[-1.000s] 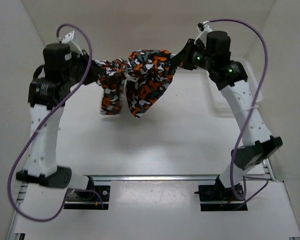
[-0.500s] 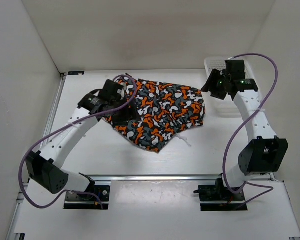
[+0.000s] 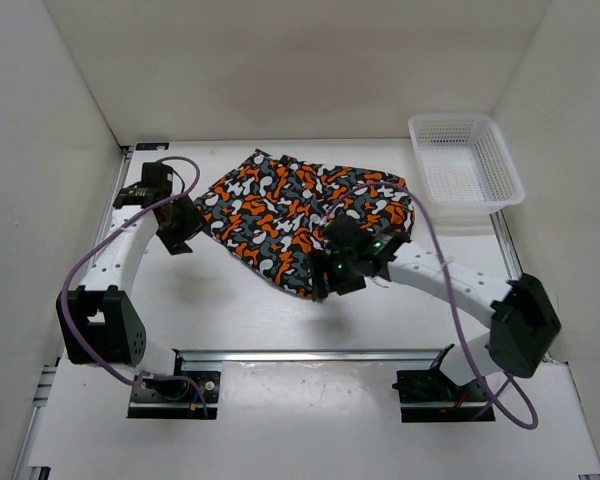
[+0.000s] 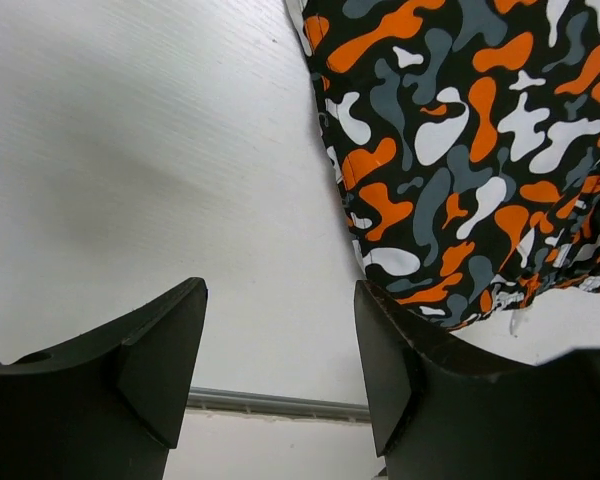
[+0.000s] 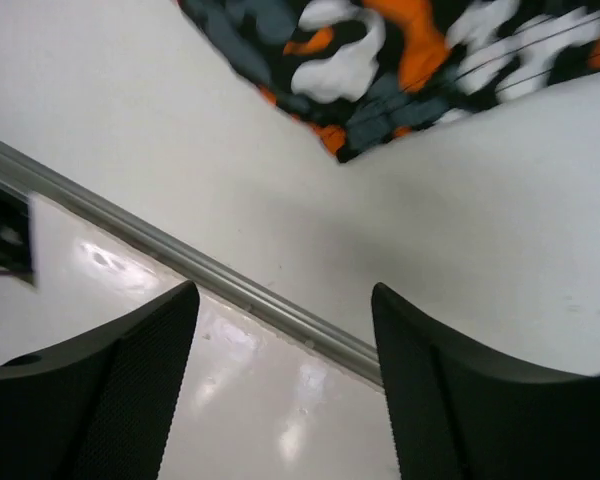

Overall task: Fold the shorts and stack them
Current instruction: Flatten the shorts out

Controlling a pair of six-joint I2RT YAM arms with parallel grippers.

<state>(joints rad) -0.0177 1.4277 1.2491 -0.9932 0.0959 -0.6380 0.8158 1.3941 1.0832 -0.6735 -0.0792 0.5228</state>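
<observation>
The shorts (image 3: 300, 210), printed in orange, white, grey and black blobs, lie spread out on the white table (image 3: 230, 300). My left gripper (image 3: 178, 236) hovers just off their left edge, open and empty. In the left wrist view its gripper (image 4: 280, 370) frames bare table, with the shorts (image 4: 460, 150) to the upper right. My right gripper (image 3: 335, 275) stands over the shorts' near corner, open with nothing between its fingers. The right wrist view shows its gripper (image 5: 285, 370) above bare table, the shorts' corner (image 5: 400, 60) at the top.
A white mesh basket (image 3: 492, 145) stands at the back right of the table. A metal rail (image 3: 310, 353) runs along the near edge, also seen as the rail (image 5: 180, 255) in the right wrist view. White walls close in the left, back and right.
The shorts hung bunched between both shut grippers; both let go and the shorts now lie spread on the table. The right arm swung from the basket to the near corner; the left drew back left.
</observation>
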